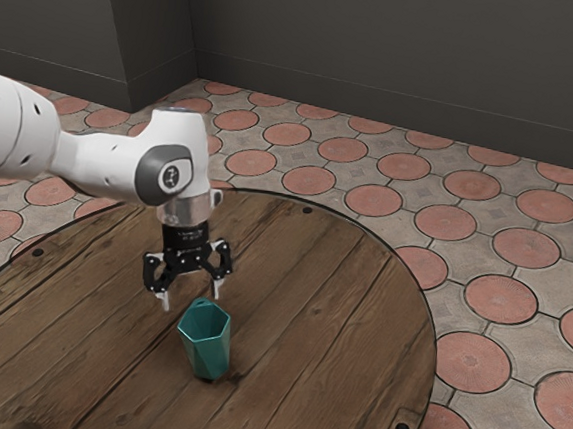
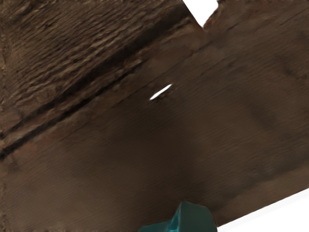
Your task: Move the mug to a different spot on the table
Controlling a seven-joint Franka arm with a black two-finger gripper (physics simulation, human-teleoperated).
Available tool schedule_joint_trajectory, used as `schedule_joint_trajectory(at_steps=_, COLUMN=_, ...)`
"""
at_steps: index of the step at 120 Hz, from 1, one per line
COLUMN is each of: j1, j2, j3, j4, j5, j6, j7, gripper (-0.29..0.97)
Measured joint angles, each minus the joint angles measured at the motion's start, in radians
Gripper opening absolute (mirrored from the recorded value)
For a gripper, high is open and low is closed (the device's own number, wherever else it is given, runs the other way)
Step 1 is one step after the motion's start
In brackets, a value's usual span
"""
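Teal mug (image 1: 203, 340) stands upright on the surface (image 1: 349, 300), so the wide-open tool (image 1: 190, 297), seemingly just beside its rim, should straddle one side before lowering straight.

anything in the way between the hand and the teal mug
Nothing visible. The black two-finger hand hangs open just above the teal faceted mug, slightly toward the exterior view's left, with only air between them.

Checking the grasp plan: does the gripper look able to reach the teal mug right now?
Probably yes: the gripper hangs open just above the upright mug, toward the exterior view's left, and nothing stands between them on the table.
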Motion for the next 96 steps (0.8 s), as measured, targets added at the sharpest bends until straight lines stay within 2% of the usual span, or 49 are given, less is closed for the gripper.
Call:
schedule_joint_trajectory(at_steps=48, j1=-0.008, j2=0.039, j3=-0.012, j4=-0.024, j5=-0.017, j6=-0.034, j7=0.084, gripper=0.59)
schedule_joint_trajectory(at_steps=86, j1=-0.007, j2=0.049, j3=-0.039, j4=-0.015, j5=-0.039, j6=-0.013, j7=0.119, gripper=0.19)
schedule_joint_trajectory(at_steps=96, j1=-0.007, j2=0.061, j3=-0.04, j4=-0.005, j5=-0.043, j6=-0.011, j7=0.125, gripper=0.14)
